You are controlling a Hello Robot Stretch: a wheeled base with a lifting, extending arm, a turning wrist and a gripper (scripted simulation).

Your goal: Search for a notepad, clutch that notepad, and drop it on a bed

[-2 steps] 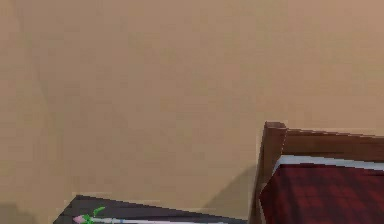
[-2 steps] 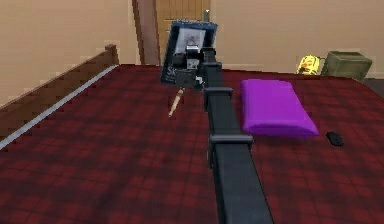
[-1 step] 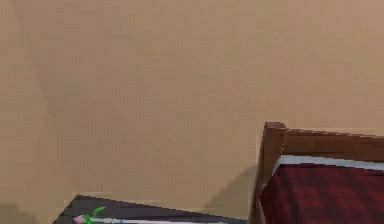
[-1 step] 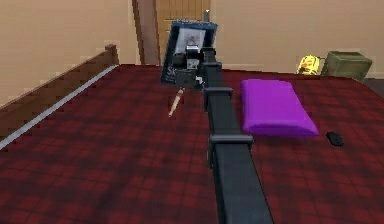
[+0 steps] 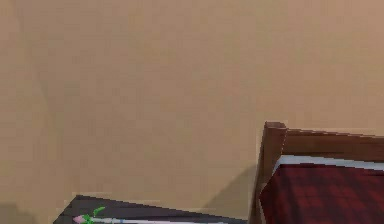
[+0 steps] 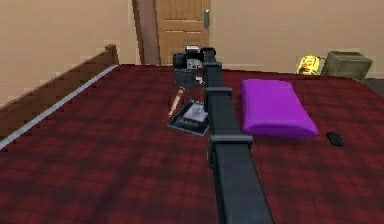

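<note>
Bedding in dark red plaid covers the bed (image 6: pixel 100 160), and on it, just beside the arm (image 6: pixel 228 140) in the arm side view, lies a flat rectangular thing (image 6: pixel 191 119) with a dark edge and a pale face. Its shape suits a notepad, though no detail confirms it. A purple pillow (image 6: pixel 275 108) lies on the arm's other side, and a small dark thing (image 6: pixel 335 139) lies beyond the pillow, well apart from the flat rectangular thing.

The hand (image 6: pixel 183 72) sits at the arm's far end, farther out over the cover. With the cover and that flat thing at or behind it, whether it holds anything cannot be told.

If it is a notepad, it should be light, thin and only slightly stiff. The covers may flex and loose pages may fan, so a grip across one short edge or the bound spine looks safest. Lying flat on soft bedding, it gives the fingers little edge to get under, and pressing down would likely sink it into the cover. It is not fragile, so a short drop onto the bed should do no harm.
</note>
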